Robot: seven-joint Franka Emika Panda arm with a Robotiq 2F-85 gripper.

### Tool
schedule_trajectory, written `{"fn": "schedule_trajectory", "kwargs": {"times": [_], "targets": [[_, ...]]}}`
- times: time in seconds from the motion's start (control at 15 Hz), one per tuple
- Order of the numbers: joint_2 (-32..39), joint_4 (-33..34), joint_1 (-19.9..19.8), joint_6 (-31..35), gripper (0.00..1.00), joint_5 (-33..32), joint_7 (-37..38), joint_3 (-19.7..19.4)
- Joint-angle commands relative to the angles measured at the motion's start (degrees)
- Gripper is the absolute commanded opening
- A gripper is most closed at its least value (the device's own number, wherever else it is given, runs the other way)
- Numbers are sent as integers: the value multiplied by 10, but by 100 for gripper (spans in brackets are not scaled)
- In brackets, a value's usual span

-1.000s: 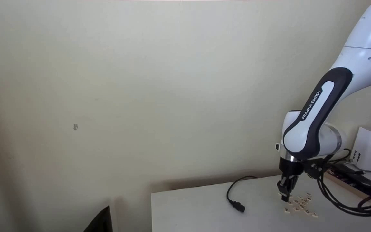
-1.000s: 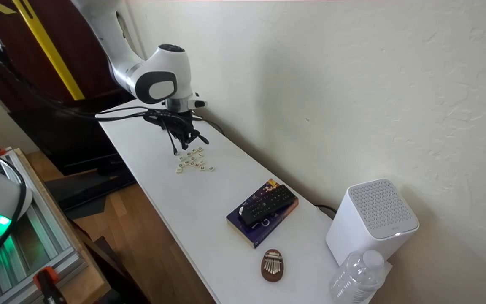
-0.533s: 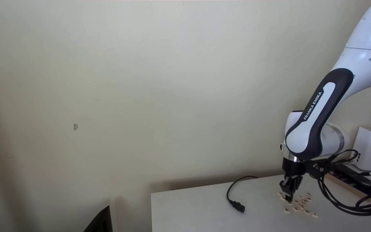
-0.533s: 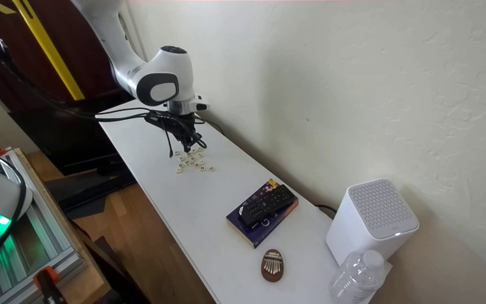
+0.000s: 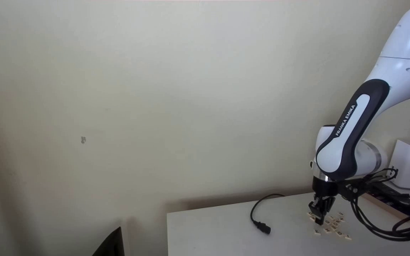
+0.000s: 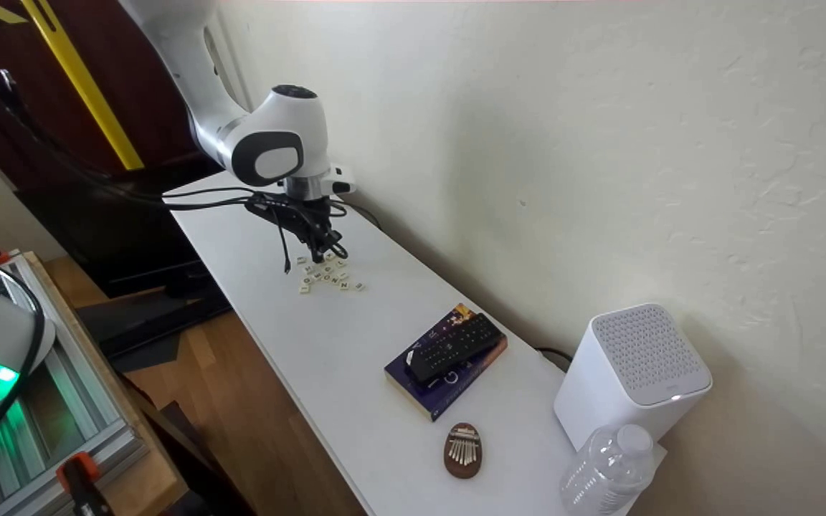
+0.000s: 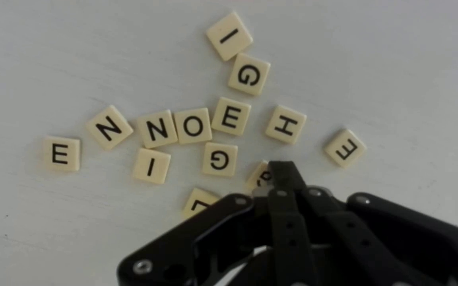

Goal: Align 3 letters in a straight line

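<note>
Several pale-tan letter tiles lie flat in a loose scatter on the white table, seen in the wrist view and both exterior views (image 5: 339,233) (image 6: 343,285). In the wrist view an N (image 7: 157,129), an O (image 7: 193,126) and an E (image 7: 231,116) sit side by side in a rough row. An H (image 7: 286,124) lies right of them, a G (image 7: 220,159) below. My gripper (image 7: 286,171) is shut, fingertips together, pointing down at the tiles in both exterior views (image 5: 319,222) (image 6: 317,258). Its tip partly covers a tile, seemingly an R (image 7: 257,175); contact cannot be told. An L (image 7: 198,201) is partly hidden.
A black cable with a plug (image 5: 263,228) lies on the table. A book (image 6: 413,387) with a black remote (image 6: 454,347), a small thumb piano (image 6: 463,451), a white box-shaped device (image 6: 628,380) and a clear bottle (image 6: 610,473) stand further along. The wall runs behind.
My gripper has moved slightly across the scatter and lowered toward the tiles. A tile it covered earlier shows again in an exterior view. The other tiles look unmoved.
</note>
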Motion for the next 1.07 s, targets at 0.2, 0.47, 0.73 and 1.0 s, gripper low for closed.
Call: {"fn": "schedule_trajectory", "kwargs": {"times": [0.2,0.47,0.73,1.0], "targets": [[6,-2,-1,5,0,7,-3,0],[7,1,0,-19,0,-1,-16,-4],[6,5,3,-42,0,-10,-35,-11],[14,17,7,-43,0,-26,-66,-19]]}}
